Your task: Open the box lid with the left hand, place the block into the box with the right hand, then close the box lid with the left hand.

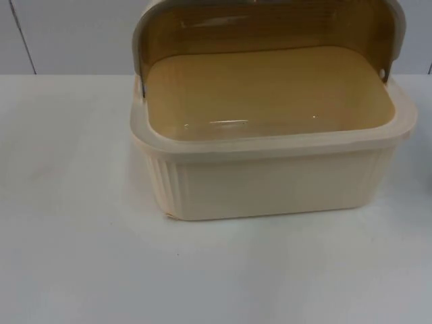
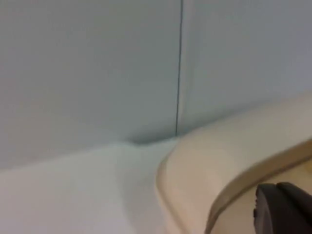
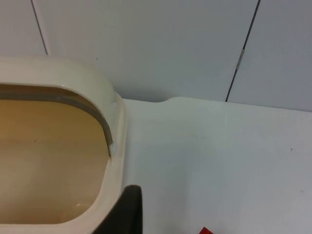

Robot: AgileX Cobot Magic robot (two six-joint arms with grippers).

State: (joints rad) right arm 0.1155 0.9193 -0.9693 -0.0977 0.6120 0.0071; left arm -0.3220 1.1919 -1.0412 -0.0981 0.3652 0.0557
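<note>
1. Sitting in the middle of the white table (image 1: 74, 256) is the cream box (image 1: 270, 185), with its long side running left to right and its ribbed front facing the camera in the top view.
2. The lid (image 1: 270, 27) is standing up at the back of the box, so the box is opening upward and a bit toward the front, and its yellowish inside is showing.
3. The left gripper (image 2: 285, 207) is hanging right by the lid's curved edge, near the grey wall (image 2: 87, 68). One black fingertip is showing, so I cannot tell how wide it is open or if it is holding the lid.
4. The right gripper (image 3: 124, 212) is hanging just beside the box's rim, over the table. One black fingertip is showing there too, so I cannot tell how wide it is open.
5. A tiny bit of red (image 3: 207, 230) is peeking in on the table close to that fingertip. I am guessing it is the block, but too little is showing to tell which way it is pointing.
6. I am thinking the step now is the block step. To do it well, the left arm should be keeping the lid up, and the right gripper should be grabbing the block firmly and going in over the low front rim, not bumping the lid.
</note>
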